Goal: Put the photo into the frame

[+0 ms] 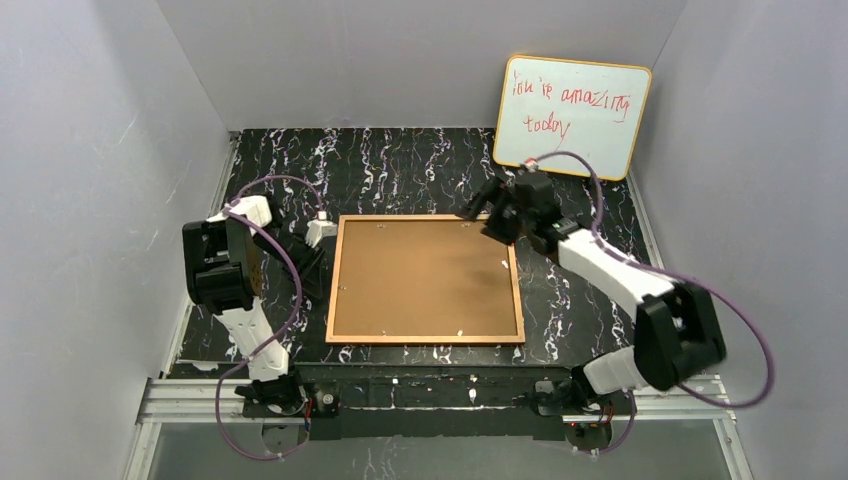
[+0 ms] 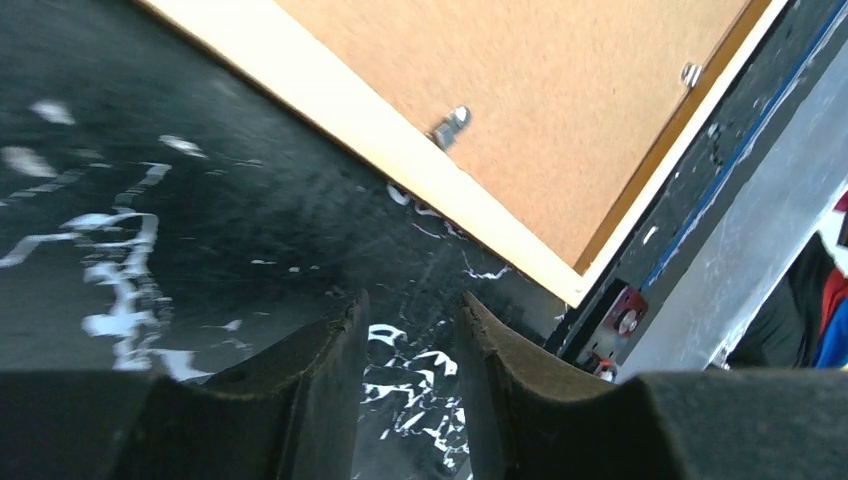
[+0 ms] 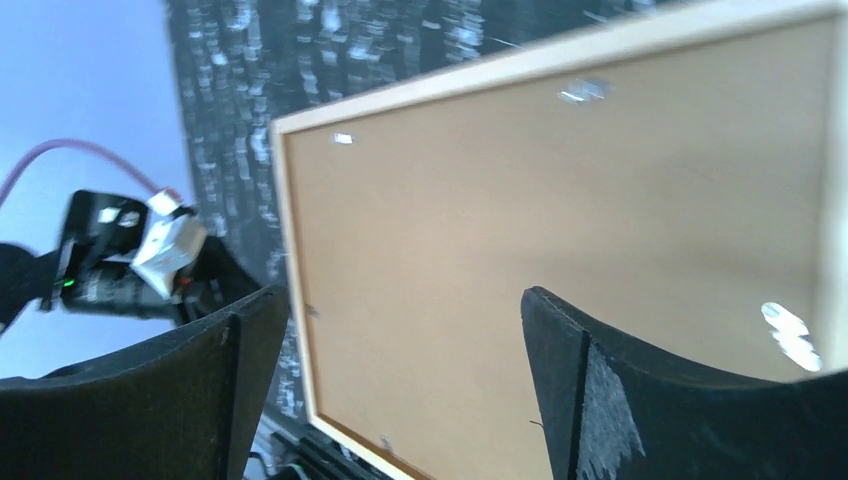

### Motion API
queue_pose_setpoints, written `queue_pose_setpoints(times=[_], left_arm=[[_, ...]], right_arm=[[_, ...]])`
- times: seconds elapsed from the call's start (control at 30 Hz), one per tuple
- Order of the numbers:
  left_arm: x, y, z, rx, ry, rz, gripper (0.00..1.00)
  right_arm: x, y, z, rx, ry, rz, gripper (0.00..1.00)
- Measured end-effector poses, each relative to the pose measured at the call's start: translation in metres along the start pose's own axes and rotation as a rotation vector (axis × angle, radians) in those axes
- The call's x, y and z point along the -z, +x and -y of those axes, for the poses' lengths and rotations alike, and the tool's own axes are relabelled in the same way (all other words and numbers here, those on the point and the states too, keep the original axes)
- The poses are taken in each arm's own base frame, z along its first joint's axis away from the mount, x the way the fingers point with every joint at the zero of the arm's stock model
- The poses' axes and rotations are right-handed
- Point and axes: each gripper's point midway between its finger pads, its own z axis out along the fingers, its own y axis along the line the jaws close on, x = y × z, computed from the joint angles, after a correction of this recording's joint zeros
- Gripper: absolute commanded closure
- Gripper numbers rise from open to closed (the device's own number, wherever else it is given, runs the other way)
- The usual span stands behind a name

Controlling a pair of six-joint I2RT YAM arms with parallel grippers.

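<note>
Overhead, the thin orange-brown wooden frame (image 1: 425,280) lies back-up, my right arm (image 1: 610,270) over its upper-right corner; wrist views show left claw (image 2: 412,305) and right claw (image 3: 400,300) apart.

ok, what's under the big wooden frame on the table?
The thin orange-brown wooden picture frame lies back-up, flat on the black white-veined tabletop, visible only around its edges. Its plain brown backing board covers everything beneath; whether the photo is inside cannot be seen.

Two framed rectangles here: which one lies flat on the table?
The orange-brown wooden frame, brown backing up. The whiteboard with red handwriting stands leaning against the back wall.
</note>
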Motion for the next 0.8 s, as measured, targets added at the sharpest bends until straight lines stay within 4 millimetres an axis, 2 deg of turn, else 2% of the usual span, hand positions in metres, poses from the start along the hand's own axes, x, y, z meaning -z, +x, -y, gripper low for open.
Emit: queue_pose_setpoints(times=[0.07, 0.17, 0.27, 0.33, 0.47, 0.8], left_arm=[[-0.007, 0.010, 0.005, -0.020, -0.009, -0.035, 0.64], [-0.016, 0.022, 0.014, -0.045, -0.015, -0.081, 0.64], [-0.019, 0.025, 0.019, -0.076, -0.026, -0.104, 0.64], [-0.019, 0.027, 0.021, -0.096, -0.037, -0.114, 0.64], [-0.022, 0.031, 0.024, -0.129, -0.049, -0.131, 0.64], [-0.033, 0.032, 0.037, -0.168, -0.025, -0.184, 0.64]], right_arm=[[0.020, 0.004, 0.034, -0.020, 0.070, 0.028, 0.03], [0.037, 0.019, 0.087, -0.056, 0.191, 0.031, 0.01], [0.044, 0.034, 0.125, -0.085, 0.283, 0.015, 0.01], [0.046, 0.042, 0.140, -0.097, 0.324, 0.002, 0.01], [0.043, 0.044, 0.148, -0.099, 0.342, -0.005, 0.02], [0.008, 0.023, 0.136, -0.087, 0.316, -0.016, 0.02]])
